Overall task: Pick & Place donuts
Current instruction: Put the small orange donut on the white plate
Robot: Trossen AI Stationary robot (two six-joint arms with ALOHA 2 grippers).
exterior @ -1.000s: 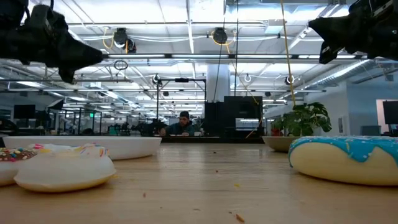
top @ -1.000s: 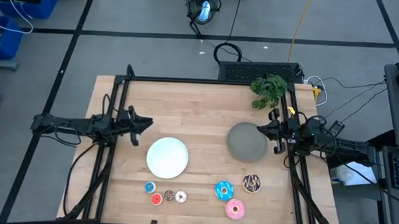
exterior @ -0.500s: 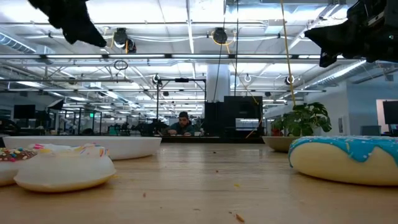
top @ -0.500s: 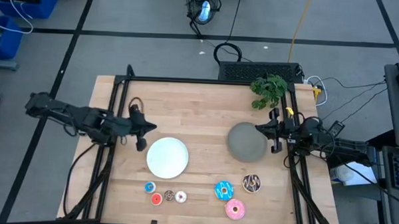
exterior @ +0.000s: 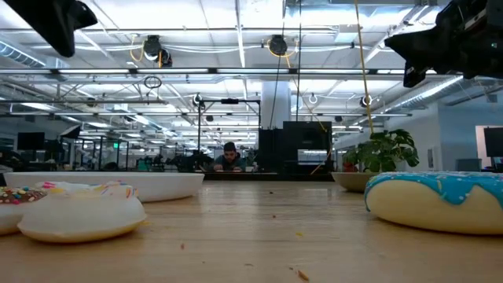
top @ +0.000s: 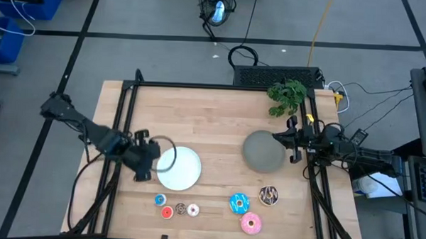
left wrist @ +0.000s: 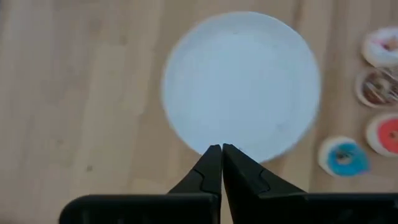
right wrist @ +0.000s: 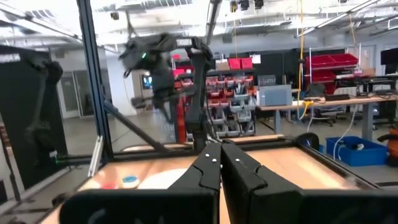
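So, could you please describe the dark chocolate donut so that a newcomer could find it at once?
Start at the grey round plate on the right side of the wooden table. Just below it in the high view, toward the near edge, lies the dark chocolate brown ring donut. Its neighbours are blue-iced and pink-iced; only this one is brown with pale streaks.

White plate (top: 181, 168), grey plate (top: 263, 152) (well apart), plant (top: 286, 96)

The pale wooden surface (top: 213, 112) carries a white round plate (top: 181, 168), a grey round plate (top: 263, 152), a green leafy plant (top: 287, 96) and seven toy ring donuts (top: 238, 203) along its near edge
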